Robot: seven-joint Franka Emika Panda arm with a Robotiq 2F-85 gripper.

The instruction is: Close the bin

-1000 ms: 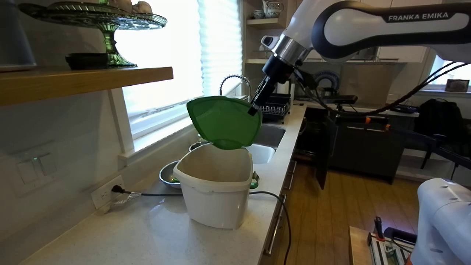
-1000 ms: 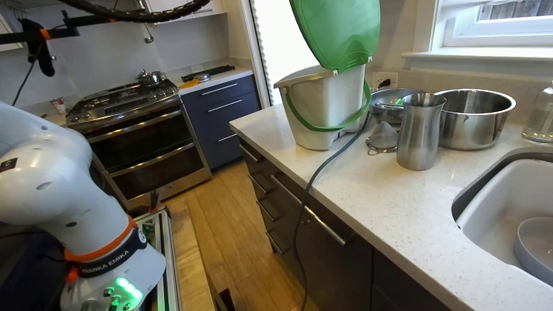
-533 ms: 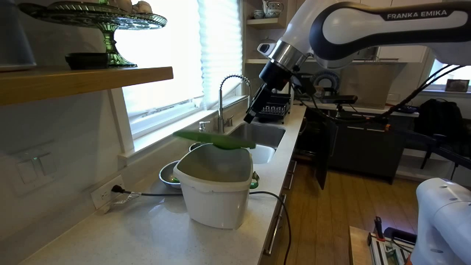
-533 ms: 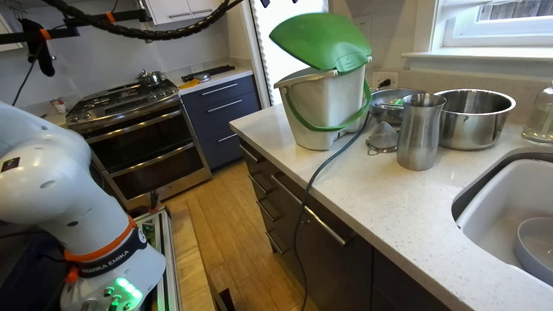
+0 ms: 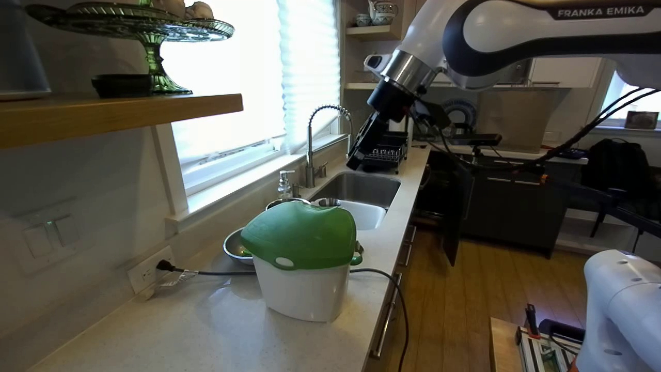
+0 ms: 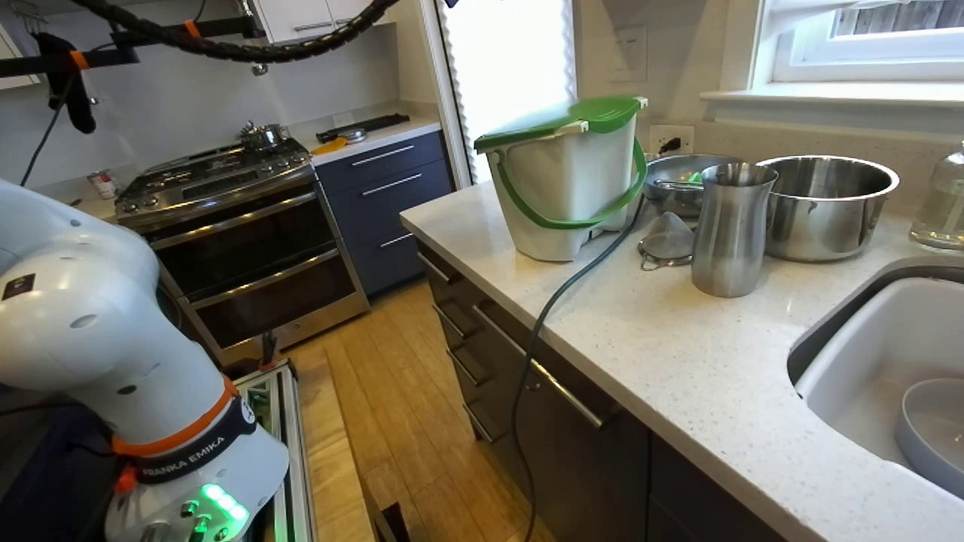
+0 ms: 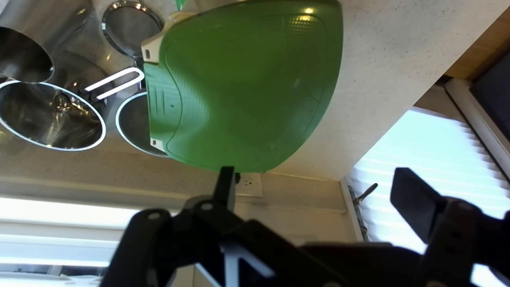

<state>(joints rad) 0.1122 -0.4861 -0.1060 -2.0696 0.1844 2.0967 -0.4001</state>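
The cream-white bin (image 5: 304, 294) stands upright on the counter; it also shows in an exterior view (image 6: 561, 188). Its green lid (image 5: 304, 235) lies down over the opening, resting along the rim (image 6: 557, 124). The lid fills the upper middle of the wrist view (image 7: 247, 87). My gripper (image 5: 354, 163) is above and beyond the bin on the sink side, apart from the lid. In the wrist view the gripper (image 7: 314, 175) has its fingers wide apart with nothing between them. The inside of the bin is hidden by the lid.
A steel pot (image 6: 825, 211), a steel cup (image 6: 730, 233), a strainer (image 6: 669, 239) and a metal bowl (image 6: 681, 184) stand close beside the bin. The sink (image 5: 364, 214) is beyond it. A black cable (image 6: 538, 324) runs over the counter edge. A wooden shelf (image 5: 119, 116) juts from the wall.
The lid was upright near the gripper, then swung down, and now lies over the bin's opening. My gripper moved slightly down, then a little back up. The bin body has stayed put.
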